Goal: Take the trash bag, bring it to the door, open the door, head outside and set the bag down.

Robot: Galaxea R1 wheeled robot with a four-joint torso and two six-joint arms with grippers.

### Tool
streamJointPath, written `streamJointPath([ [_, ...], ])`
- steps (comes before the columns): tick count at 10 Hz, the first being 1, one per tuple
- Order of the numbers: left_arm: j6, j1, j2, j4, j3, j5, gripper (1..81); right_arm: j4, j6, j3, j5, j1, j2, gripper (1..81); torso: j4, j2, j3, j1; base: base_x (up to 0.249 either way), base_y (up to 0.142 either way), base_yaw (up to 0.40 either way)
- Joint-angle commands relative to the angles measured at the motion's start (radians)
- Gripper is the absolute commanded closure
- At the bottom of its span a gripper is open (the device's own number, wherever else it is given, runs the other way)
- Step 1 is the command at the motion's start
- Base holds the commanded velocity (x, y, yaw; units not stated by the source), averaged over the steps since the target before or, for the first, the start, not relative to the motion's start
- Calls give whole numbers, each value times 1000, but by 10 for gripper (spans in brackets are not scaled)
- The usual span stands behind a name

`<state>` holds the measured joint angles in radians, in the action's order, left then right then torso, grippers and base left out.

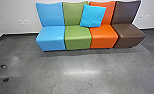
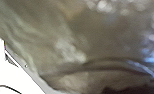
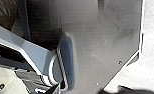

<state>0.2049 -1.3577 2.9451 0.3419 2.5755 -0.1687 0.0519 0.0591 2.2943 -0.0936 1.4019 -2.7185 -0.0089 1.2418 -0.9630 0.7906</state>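
Four armless chairs [image 1: 78,40] face us, a turquoise pillow [image 1: 93,16] on them; near our left wrist is probably the trash bag [image 2: 68,37]; we cannot tell either gripper's state.

The trash bag [image 2: 98,37] shows close up, brownish and glossy.

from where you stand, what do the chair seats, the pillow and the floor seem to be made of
Chair seats: probably leather or vinyl, smooth with soft highlights. Pillow: likely fabric, matt with slight creases. Floor: seemingly polished concrete, mottled grey with a bright reflection.
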Motion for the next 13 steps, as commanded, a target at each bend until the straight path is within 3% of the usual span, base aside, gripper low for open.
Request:
streamJointPath([
  [1,2,-19,3,0,17,-112,811,6,-5,22,-84,16,3,10,0,-95,94,-61,0,0,0],
  [11,28,-27,29,2,69,-112,811,17,-5,71,-84,16,-20,10,0,-443,446,-291,0,0,0],
  [12,28,-27,31,2,69,-112,811,17,-5,71,-84,15,-22,10,0,-480,385,-316,0,0,0],
  [13,30,-27,36,0,69,-112,811,17,-5,71,-84,18,-20,10,0,-513,419,-338,0,0,0],
])
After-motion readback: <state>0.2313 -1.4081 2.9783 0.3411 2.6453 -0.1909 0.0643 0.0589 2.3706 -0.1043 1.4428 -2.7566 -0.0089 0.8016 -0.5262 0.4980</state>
